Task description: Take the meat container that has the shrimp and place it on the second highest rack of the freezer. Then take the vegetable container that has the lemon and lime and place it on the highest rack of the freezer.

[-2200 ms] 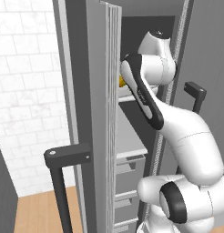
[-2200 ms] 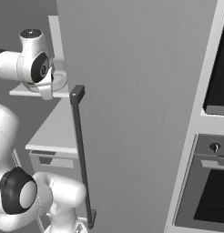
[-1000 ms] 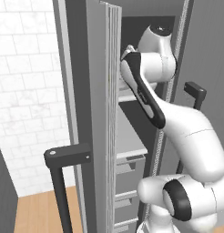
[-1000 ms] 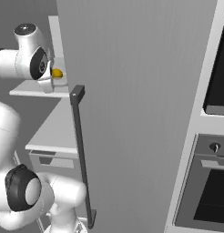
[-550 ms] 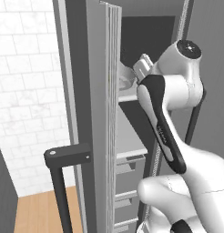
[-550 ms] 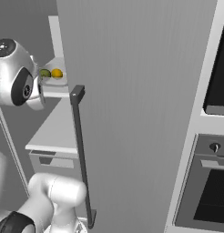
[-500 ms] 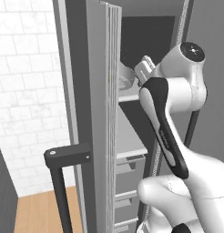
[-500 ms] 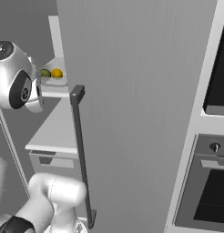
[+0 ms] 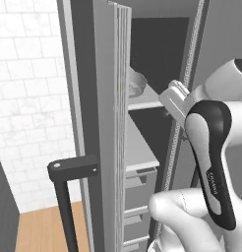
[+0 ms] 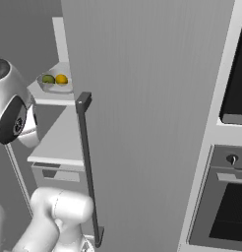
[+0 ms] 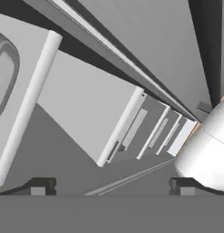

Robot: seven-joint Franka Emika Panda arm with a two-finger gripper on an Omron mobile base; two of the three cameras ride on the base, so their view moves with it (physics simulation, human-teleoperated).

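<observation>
The vegetable container (image 10: 55,87), an oval grey dish, rests on the highest rack (image 10: 50,100) seen inside the open freezer (image 10: 142,98). The lime (image 10: 48,78) and the lemon (image 10: 61,78) lie in it. The dish (image 9: 136,84) also shows behind the door edge, and its rim (image 11: 13,54) appears at the left of the hand view. My gripper (image 11: 111,186) is open and empty, drawn back in front of the shelves and apart from the dish. The meat container and the shrimp are out of view.
The freezer door (image 9: 101,123) stands open on the left with its dark bar handle (image 9: 69,197). A lower shelf (image 10: 59,142) and drawers (image 9: 140,187) sit under the dish. A black-windowed wall oven (image 10: 226,197) is to the right. My arm (image 9: 211,162) fills the opening's right side.
The arm has pulled back out of the freezer and swung down and to the right. The dish with the lemon and lime stays on the shelf. The fingers stand a little wider.
</observation>
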